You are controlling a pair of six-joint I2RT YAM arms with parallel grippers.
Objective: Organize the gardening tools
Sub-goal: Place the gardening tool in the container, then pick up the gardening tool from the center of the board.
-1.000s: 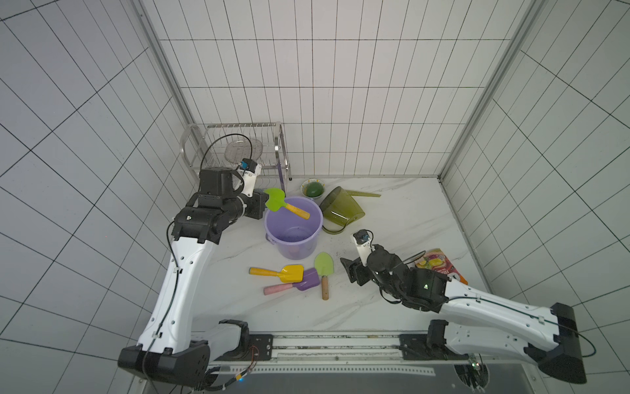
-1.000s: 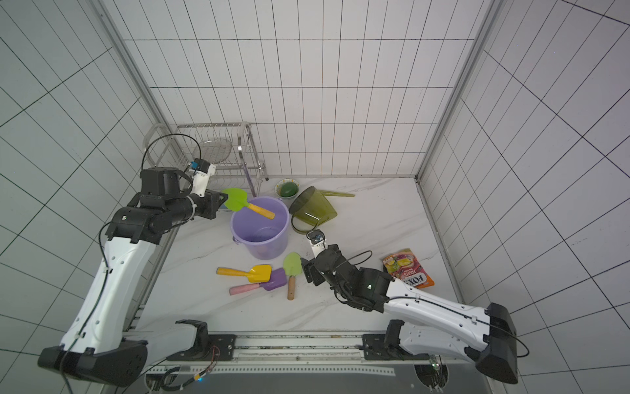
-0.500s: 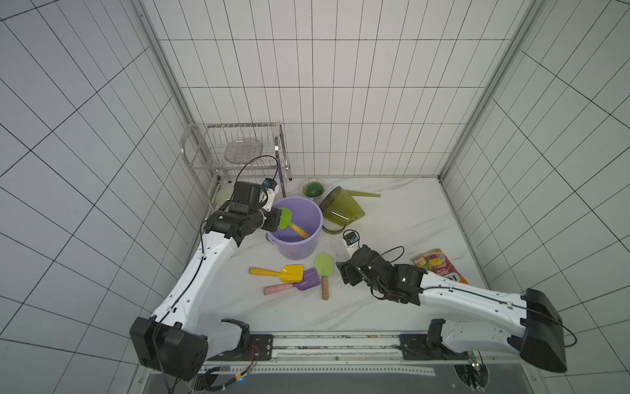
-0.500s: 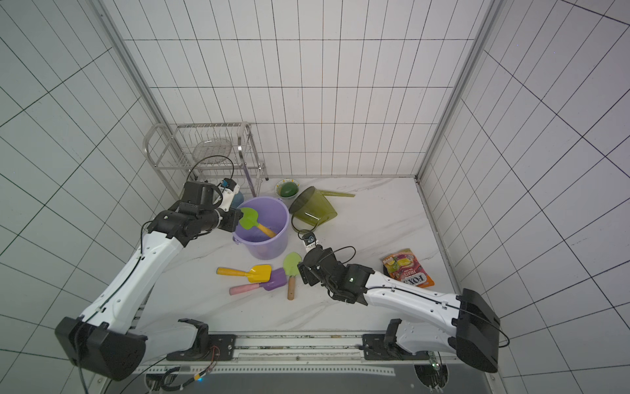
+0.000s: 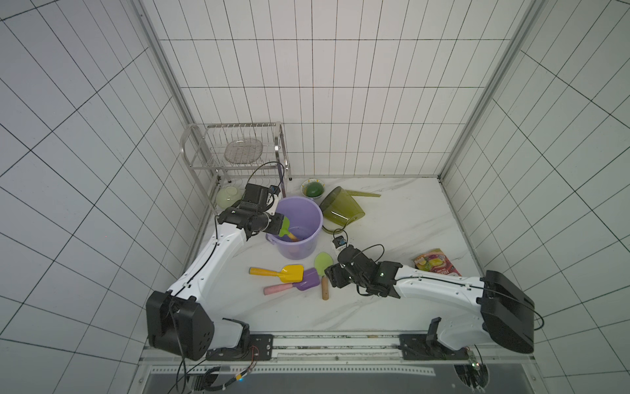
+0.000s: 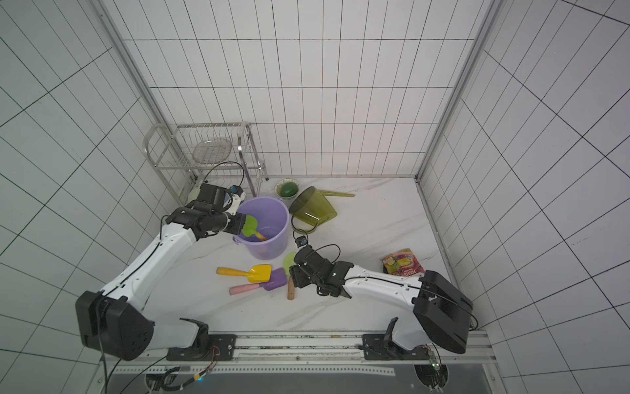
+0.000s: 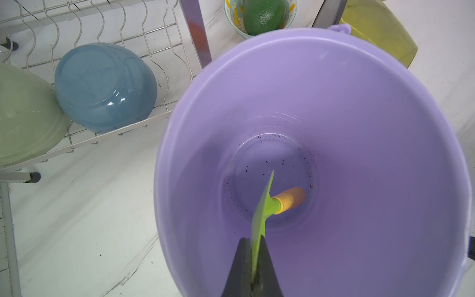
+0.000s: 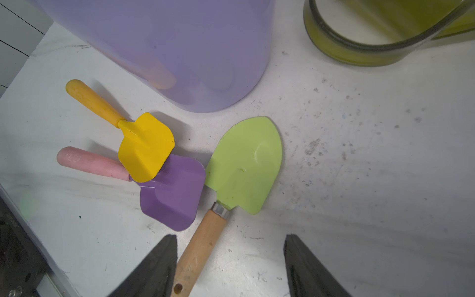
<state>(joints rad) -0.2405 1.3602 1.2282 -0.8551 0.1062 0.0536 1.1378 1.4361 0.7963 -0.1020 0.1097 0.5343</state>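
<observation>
My left gripper (image 7: 253, 239) is shut on the blade of the bright-green trowel (image 7: 264, 205), whose yellow handle points down inside the purple bucket (image 5: 296, 250). On the table in front of the bucket lie the yellow scoop (image 8: 146, 146), the purple scoop (image 8: 172, 192) with a pink handle, and the pale-green spade (image 8: 246, 162). My right gripper (image 8: 230, 237) stands open low over the spade's wooden handle (image 8: 203, 244), which lies between the jaws close to one finger. The olive watering can (image 5: 342, 208) lies tipped to the right of the bucket.
A wire dish rack (image 5: 238, 150) with bowls stands at the back left. A small patterned bowl (image 5: 313, 188) holding a green fruit sits beside the watering can. An orange snack packet (image 5: 436, 266) lies at the right.
My left gripper has come down with the trowel from above the bucket's rim into the bucket. My right gripper has moved left to the spade's handle, and its jaws have narrowed a little.
</observation>
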